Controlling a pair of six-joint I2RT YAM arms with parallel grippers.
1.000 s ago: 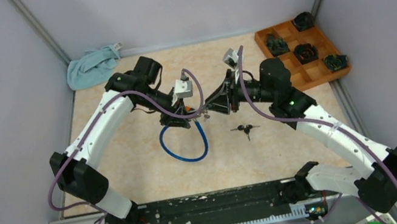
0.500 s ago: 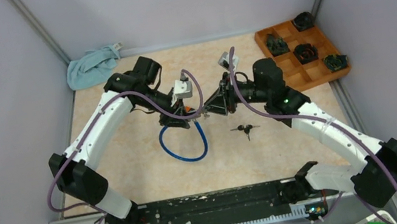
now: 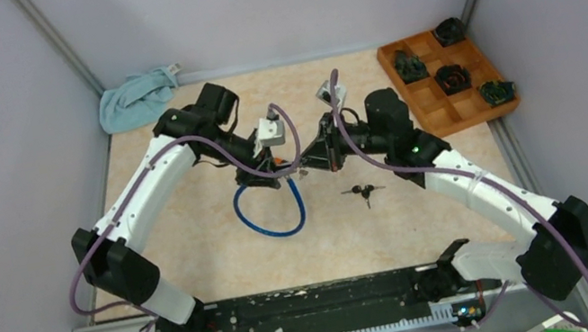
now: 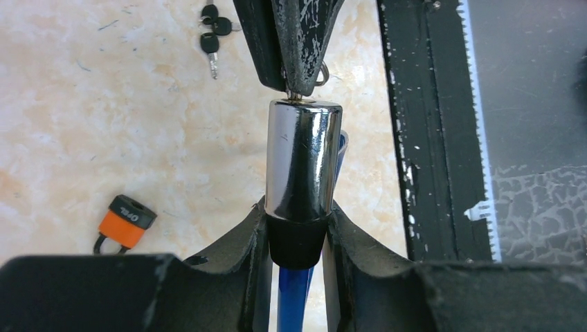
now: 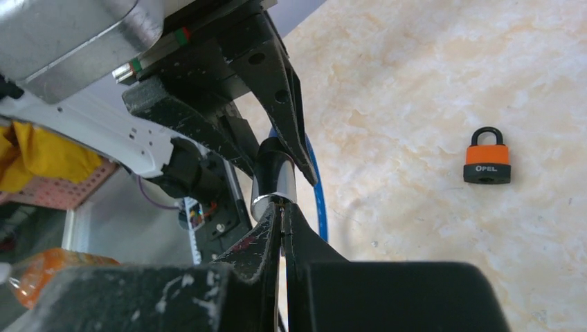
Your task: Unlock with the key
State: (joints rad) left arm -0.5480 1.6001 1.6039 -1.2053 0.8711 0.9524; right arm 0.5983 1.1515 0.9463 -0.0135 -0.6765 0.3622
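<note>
My left gripper [image 4: 296,228] is shut on the chrome cylinder [image 4: 303,159] of a blue cable lock [image 3: 270,216], held above the table. My right gripper [image 5: 282,211] is shut on a key whose tip sits at the cylinder's end face [image 5: 273,181]; the key itself is almost hidden between the fingers. In the top view the two grippers meet at the centre [image 3: 302,169]. The blue cable loop hangs down to the table.
A spare bunch of keys [image 3: 363,192] lies on the table right of the grippers, also in the left wrist view [image 4: 213,31]. A small orange padlock [image 5: 487,157] lies on the table. A wooden tray [image 3: 448,75] is back right, a blue cloth [image 3: 134,98] back left.
My right arm has moved only slightly, its gripper staying close to the lock cylinder held by the left gripper. The left arm has barely moved.
</note>
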